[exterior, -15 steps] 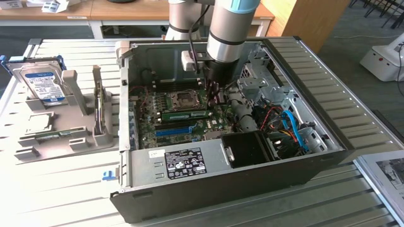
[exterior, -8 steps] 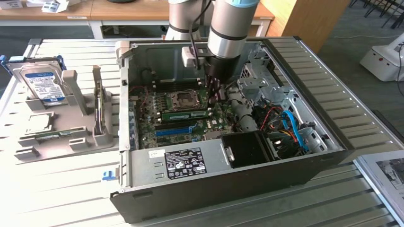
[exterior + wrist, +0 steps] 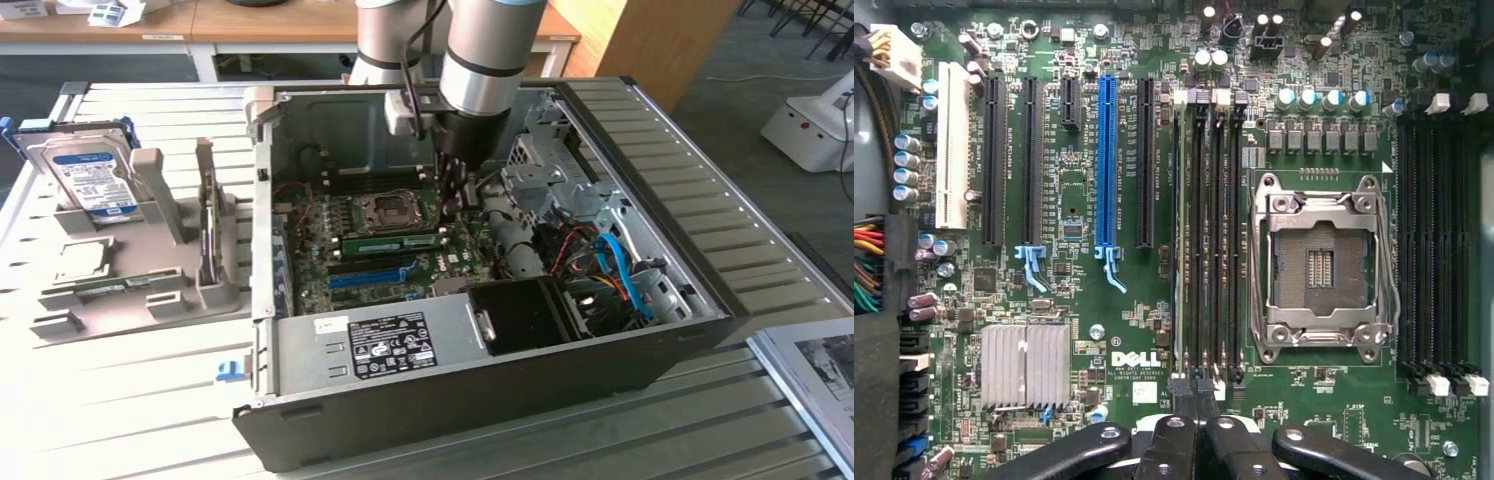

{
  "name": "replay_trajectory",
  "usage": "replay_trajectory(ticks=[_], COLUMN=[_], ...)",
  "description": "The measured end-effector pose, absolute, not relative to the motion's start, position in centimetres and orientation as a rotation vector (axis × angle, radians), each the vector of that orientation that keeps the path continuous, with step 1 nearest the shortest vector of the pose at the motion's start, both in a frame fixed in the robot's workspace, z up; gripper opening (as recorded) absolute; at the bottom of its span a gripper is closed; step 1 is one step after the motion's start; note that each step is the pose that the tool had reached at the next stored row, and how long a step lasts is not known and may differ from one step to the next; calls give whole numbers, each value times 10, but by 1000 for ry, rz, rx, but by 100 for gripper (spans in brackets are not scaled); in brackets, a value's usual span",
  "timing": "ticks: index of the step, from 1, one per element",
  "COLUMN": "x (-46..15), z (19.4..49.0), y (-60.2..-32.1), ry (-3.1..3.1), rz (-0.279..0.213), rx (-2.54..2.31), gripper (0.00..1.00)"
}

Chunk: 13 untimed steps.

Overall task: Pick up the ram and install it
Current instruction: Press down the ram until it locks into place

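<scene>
The ram (image 3: 390, 242) is a long green stick standing on edge in a memory slot on the motherboard (image 3: 441, 265), just in front of the CPU socket (image 3: 387, 210). In the wrist view the ram (image 3: 1179, 240) shows edge-on as a thin line in the slot nearest the black expansion slots. My gripper (image 3: 454, 205) hangs inside the open PC case, over the end of the ram at the exterior view's right. In the wrist view the gripper (image 3: 1194, 388) is shut, its black fingertips (image 3: 1179, 392) pressed together with nothing between them, over the end latches of the memory slots.
The case walls (image 3: 667, 240) ring the board. A black fan block (image 3: 527, 315) and red and blue cables (image 3: 607, 260) crowd the side at the exterior view's right. A blue slot strip (image 3: 1106, 160) lies beside the memory slots. A grey parts holder (image 3: 134, 300) with a hard drive (image 3: 94, 180) stands outside.
</scene>
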State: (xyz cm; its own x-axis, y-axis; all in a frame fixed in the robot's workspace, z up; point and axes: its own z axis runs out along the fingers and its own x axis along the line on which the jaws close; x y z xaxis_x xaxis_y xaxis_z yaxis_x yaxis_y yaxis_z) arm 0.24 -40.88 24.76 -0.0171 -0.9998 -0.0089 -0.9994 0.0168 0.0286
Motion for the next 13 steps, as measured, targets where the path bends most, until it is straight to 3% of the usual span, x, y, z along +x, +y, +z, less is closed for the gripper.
replay_trajectory(ticks=[13], x=[-24], z=[248], y=[-409], ry=[-2232], rz=[-37], rx=[2195], gripper=[10])
